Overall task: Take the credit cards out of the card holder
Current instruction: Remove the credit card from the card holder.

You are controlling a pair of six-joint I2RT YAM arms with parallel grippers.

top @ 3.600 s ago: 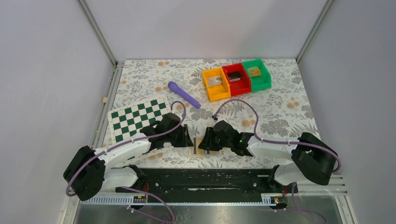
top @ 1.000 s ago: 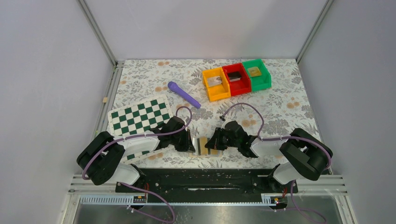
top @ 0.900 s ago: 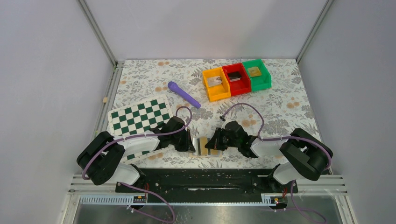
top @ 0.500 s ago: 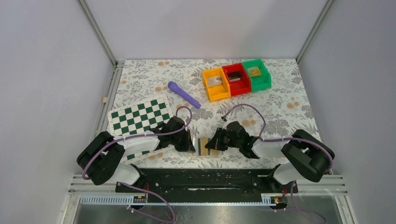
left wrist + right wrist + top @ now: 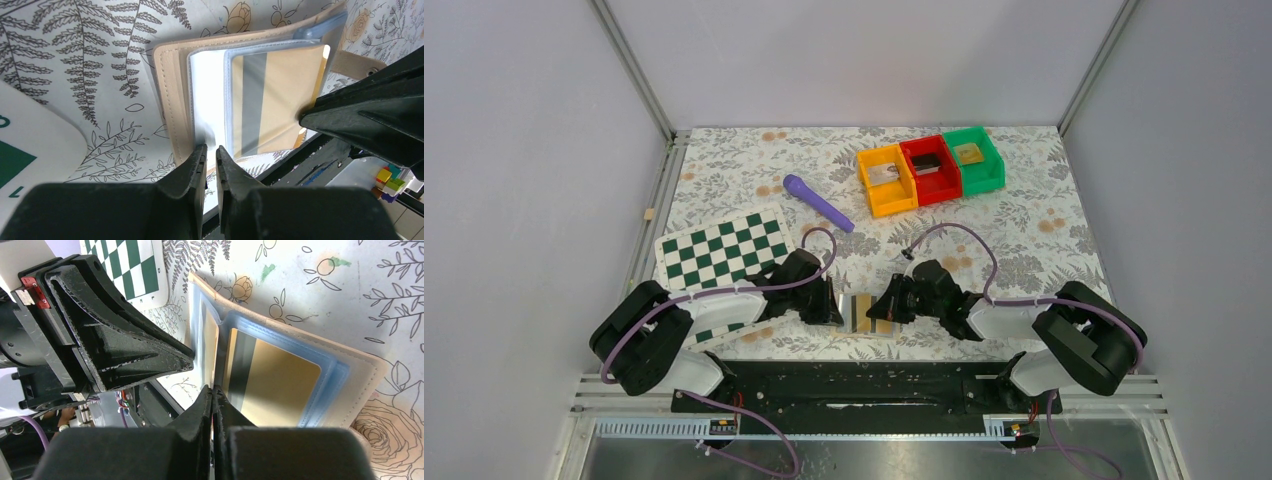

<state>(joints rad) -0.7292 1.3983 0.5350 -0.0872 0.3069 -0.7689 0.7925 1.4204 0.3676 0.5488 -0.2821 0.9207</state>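
Top view: a green-and-white checkered board lies left of centre on the floral-print table. The tan square folding card holder lies open at lower centre. Left fingers stand almost together at its edge; grip cannot be told. Right fingers are closed, tips at the edge of a gold, dark-striped card in its blue sleeve.
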